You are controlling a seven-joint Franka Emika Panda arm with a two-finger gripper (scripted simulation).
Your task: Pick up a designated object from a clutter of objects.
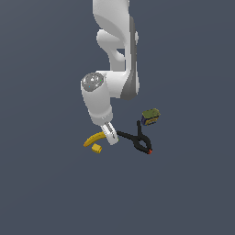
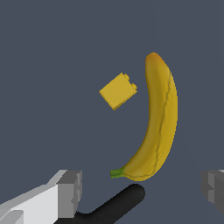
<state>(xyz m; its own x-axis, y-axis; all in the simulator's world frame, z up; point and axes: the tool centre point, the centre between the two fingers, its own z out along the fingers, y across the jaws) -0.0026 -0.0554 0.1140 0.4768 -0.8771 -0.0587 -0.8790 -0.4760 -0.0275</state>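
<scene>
The banana [image 2: 156, 124] lies flat on the floor [image 2: 52, 65] just ahead of the gripper [image 2: 141, 190], its green stem end nearest the fingers [image 2: 70, 192] and its long axis running straight away from them. It is curved, yellow with an orange-brown far tip. The jaws stand wide, holding nothing. A block [image 2: 118, 91] sits inside the curve; a clamp [image 1: 137, 138] handle lies under the gripper

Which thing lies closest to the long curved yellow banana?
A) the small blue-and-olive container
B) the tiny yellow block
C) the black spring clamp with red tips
C: in the wrist view the handle of the black red-tipped spring clamp lies right beside the curved yellow banana, with the tiny yellow block a little farther from it, while the small blue-and-olive container lies farther off toward the exterior view's right.
</scene>
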